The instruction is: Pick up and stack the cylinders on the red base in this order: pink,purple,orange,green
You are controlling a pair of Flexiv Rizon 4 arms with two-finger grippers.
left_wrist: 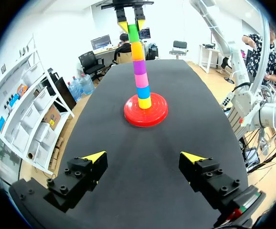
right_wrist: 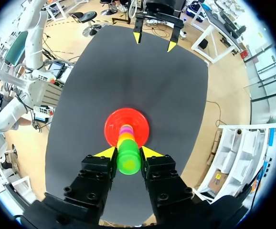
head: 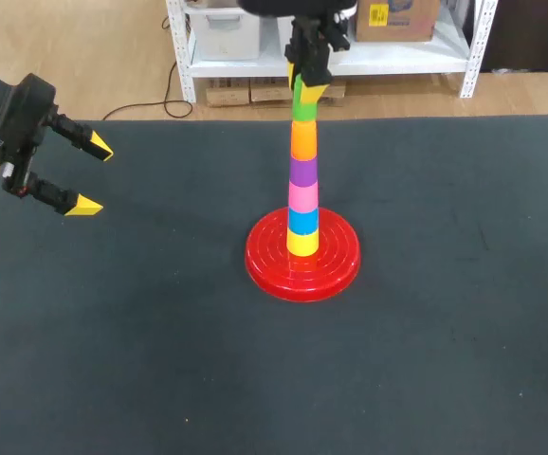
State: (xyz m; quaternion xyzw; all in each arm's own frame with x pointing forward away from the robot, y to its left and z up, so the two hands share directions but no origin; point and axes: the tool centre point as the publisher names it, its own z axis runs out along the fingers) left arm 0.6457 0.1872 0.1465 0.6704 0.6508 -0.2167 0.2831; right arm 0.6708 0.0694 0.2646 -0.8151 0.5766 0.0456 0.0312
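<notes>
A red base [head: 302,263] holds a tower of yellow, blue, pink [head: 302,196], purple [head: 302,171] and orange [head: 303,140] cylinders. The green cylinder [head: 303,106] sits on top of the orange one. My right gripper [head: 308,87] hangs above the tower, shut on the green cylinder [right_wrist: 128,160], with a finger on either side. In the left wrist view the tower [left_wrist: 140,71] stands far ahead of my left gripper [left_wrist: 145,157], which is open with nothing between its fingers. The left gripper [head: 92,175] hovers over the table's far left.
The dark table mat [head: 445,332] has nothing else on it around the base.
</notes>
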